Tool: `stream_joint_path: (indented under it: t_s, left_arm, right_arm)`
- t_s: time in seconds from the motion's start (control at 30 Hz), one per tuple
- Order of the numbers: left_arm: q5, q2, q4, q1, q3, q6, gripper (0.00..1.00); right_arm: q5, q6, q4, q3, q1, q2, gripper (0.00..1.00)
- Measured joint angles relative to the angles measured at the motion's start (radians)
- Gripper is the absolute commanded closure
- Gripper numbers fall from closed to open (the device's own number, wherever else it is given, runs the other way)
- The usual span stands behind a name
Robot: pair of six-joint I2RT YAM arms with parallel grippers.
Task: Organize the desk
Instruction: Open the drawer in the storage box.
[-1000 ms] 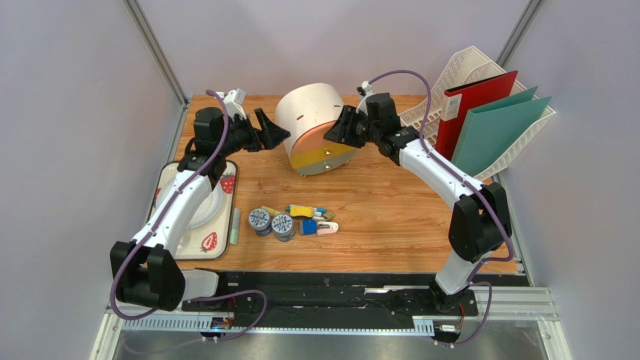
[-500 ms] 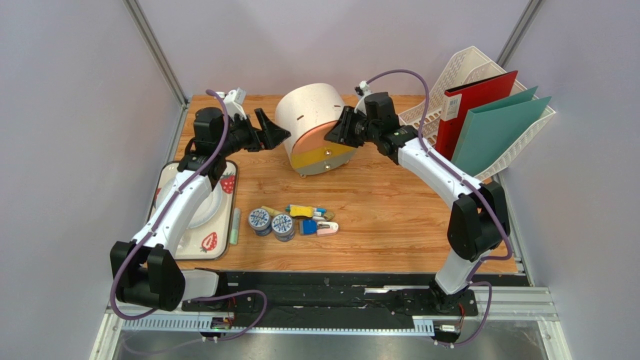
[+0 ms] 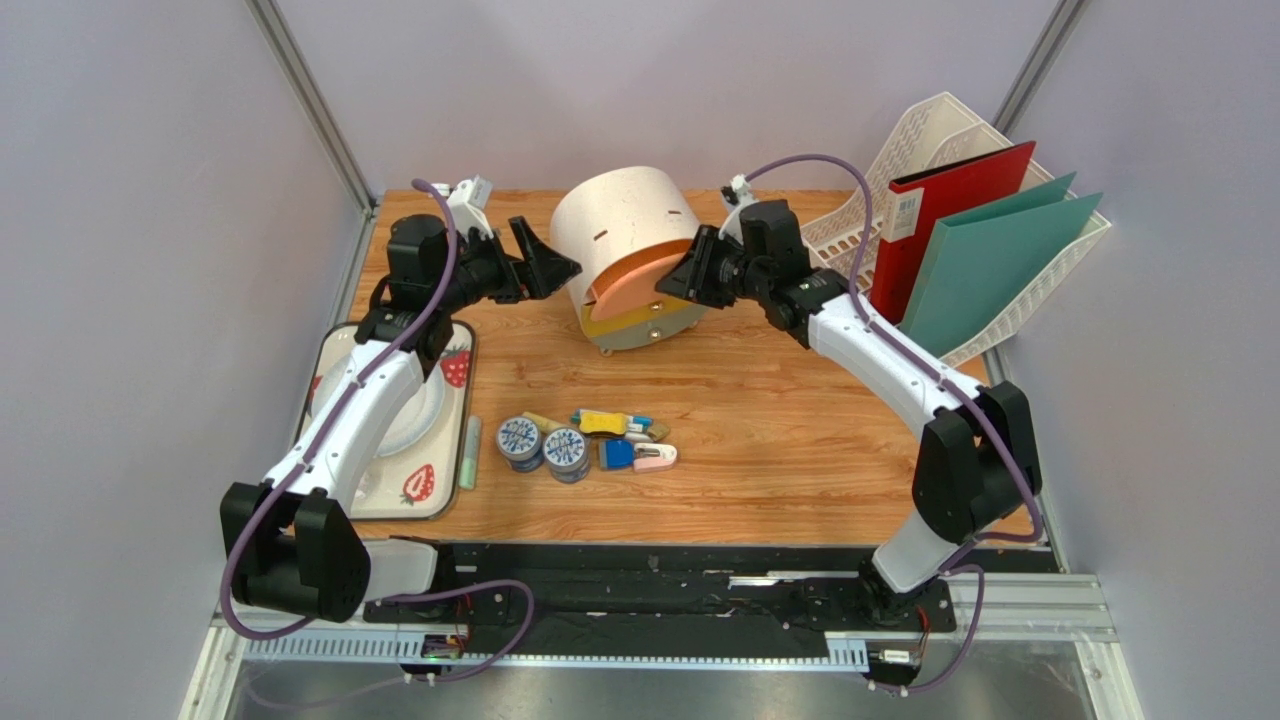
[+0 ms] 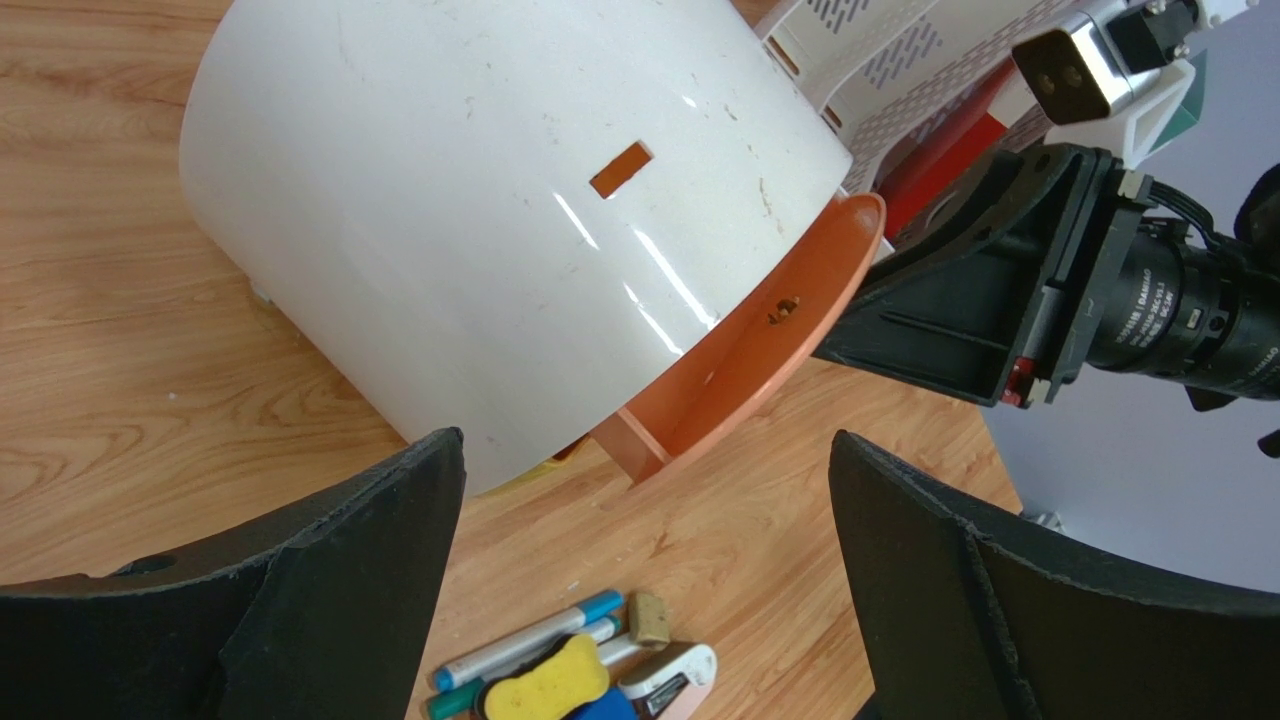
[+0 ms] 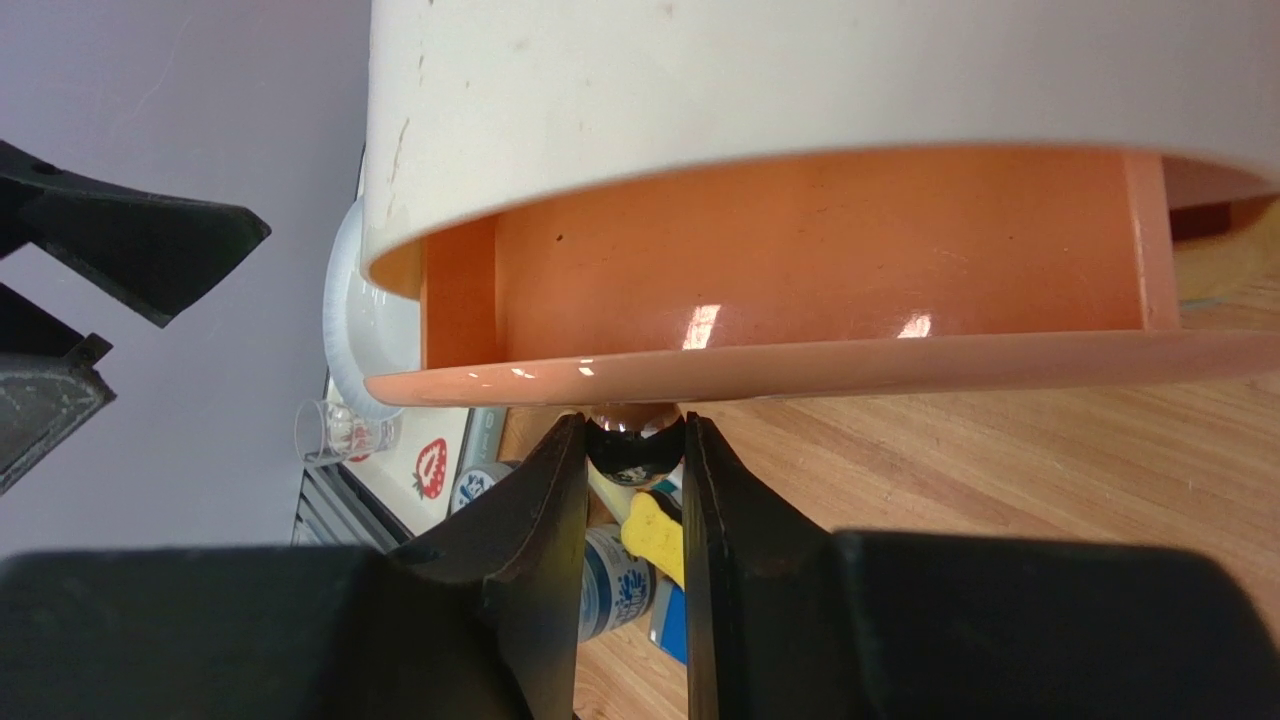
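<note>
The right gripper [image 5: 633, 450] is clamping its jaws tight on a small dark knob [image 5: 637, 437] at the front edge of an orange drawer [image 5: 812, 255]. Straight ahead of those jaws, the drawer is sticking partway out of a white round cabinet [image 3: 624, 218], which is standing on the desk. A yellow drawer [image 3: 639, 318] is sitting closed under the orange one, just below the jaws.

On the far side of the cabinet from the right jaws, the left gripper [image 4: 639, 450] is holding its jaws wide apart, with nothing between them. The cabinet's curved wall is lying just beyond its fingertips and clear of both.

The desk [image 3: 781, 435] is spreading out beneath both sets of jaws and is carrying the cabinet at its far middle. Nearer the arm bases, well below both jaws in the overhead view, a small heap is lying: two blue-patterned round tins [image 3: 519, 438], a yellow eraser [image 4: 549, 678], markers [image 4: 519, 645] and a few other bits too small to name.

Behind the left jaws, under that arm, a strawberry-print tray [image 3: 436, 488] is resting at the desk's edge. Behind the right jaws, a white basket [image 3: 917, 135] is leaning at the desk's corner, holding a red folder [image 3: 947, 225] and a teal folder [image 3: 992, 263].
</note>
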Motion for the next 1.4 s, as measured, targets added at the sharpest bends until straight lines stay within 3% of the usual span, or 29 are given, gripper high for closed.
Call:
stream_joint_path:
  t_s: [0.73,0.9,1.17,1.4]
  left_arm:
    - [0.002,0.0,0.017,0.0,-0.02,-0.011,0.01]
    - [0.002,0.0,0.022,0.0,-0.021,-0.011,0.01]
    - [-0.01,-0.013,0.01,0.0,-0.031,-0.005,0.01]
    - [-0.053,-0.052,-0.041,0.0,-0.031,0.028,0.01]
  right_arm:
    - [0.085,0.028,-0.003,-0.15,0.045,-0.151,0.84]
    - [0.102,0.026,-0.009,-0.151,0.051,-0.159,0.75]
    - [0.108,0.016,-0.042,-0.151,0.052,-0.159,0.41]
    - [0.112,0.007,-0.063,-0.151,0.052,-0.161,0.29]
